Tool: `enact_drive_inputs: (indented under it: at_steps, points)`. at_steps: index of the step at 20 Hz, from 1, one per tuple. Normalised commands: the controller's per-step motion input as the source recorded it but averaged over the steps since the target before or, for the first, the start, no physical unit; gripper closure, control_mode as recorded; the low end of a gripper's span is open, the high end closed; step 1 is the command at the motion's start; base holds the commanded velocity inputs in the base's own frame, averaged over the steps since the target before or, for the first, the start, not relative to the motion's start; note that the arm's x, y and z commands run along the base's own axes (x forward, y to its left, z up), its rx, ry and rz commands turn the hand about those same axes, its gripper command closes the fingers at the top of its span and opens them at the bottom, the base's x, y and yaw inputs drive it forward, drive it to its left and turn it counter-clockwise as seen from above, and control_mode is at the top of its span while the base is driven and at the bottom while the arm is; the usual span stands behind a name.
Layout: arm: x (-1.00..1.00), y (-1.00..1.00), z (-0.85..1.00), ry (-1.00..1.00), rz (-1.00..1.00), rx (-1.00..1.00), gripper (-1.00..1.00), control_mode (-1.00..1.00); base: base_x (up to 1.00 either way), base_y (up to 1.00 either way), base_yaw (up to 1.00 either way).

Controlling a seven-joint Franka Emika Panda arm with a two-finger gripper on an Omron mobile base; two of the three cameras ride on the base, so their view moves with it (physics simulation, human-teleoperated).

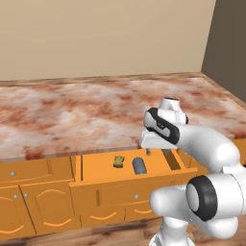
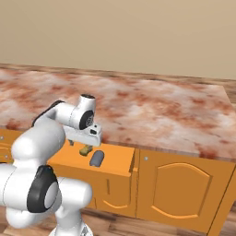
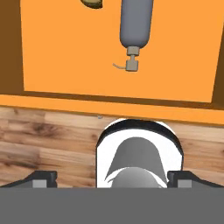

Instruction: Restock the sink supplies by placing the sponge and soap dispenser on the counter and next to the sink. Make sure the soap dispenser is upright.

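The dark grey soap dispenser (image 1: 139,166) (image 2: 97,158) (image 3: 136,26) lies on its side in an open orange drawer (image 1: 103,166), pump nozzle toward the drawer front. Just left of it lies the small yellow-tan sponge (image 1: 118,161) (image 2: 85,150) (image 3: 93,2). My gripper (image 1: 157,152) (image 2: 85,142) (image 3: 113,177) hangs above the drawer's front part, pointing down, open with nothing between its fingers. In the hand view both objects lie ahead of the fingertips (image 3: 43,178), untouched. The marbled counter (image 1: 72,110) (image 2: 161,110) spreads behind the drawer. The sink is out of view.
Orange cabinet doors (image 2: 179,189) and closed drawers (image 1: 29,170) flank the open drawer below the counter edge. A beige wall (image 1: 105,33) backs the counter. Wooden floor (image 3: 48,135) lies below the drawer front.
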Motion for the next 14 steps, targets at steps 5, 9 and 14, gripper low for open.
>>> enact_drive_inputs:
  at_steps: [5,9,14]
  points:
    - [0.06,-0.01,-0.25,0.01,0.0,0.0,-1.0,-1.0,0.0,0.0,0.0]
    - [0.28,-0.01,-0.28,0.04,0.0,0.01,-1.0,-1.0,0.0,0.0,0.0]
    - [0.09,0.0,-0.48,0.07,0.0,-0.02,-1.0,-1.0,0.0,0.0,0.0]
